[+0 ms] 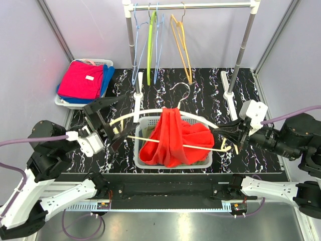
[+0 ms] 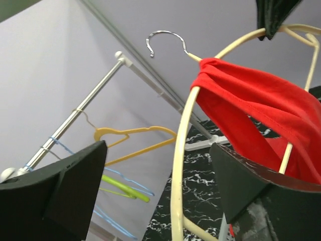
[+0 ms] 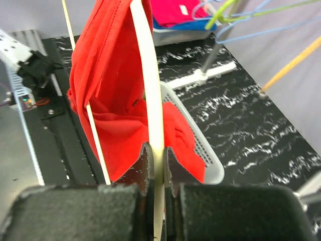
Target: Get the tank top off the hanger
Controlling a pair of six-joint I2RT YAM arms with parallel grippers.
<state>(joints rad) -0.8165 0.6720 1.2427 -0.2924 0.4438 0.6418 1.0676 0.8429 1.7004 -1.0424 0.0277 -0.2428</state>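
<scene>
Cream hanger [image 1: 143, 113] crosswise, hook [image 1: 184, 99] toward rack [image 1: 190, 6]

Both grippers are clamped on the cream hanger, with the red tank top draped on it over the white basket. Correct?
Only the right gripper is clamped on the cream hanger. The left wrist view shows the left gripper open, fingers apart on either side of it. The rest holds.

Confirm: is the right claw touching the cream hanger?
Touching. The right wrist view shows the right claw shut on the cream hanger, both fingers pressed against its arm with no gap.
</scene>
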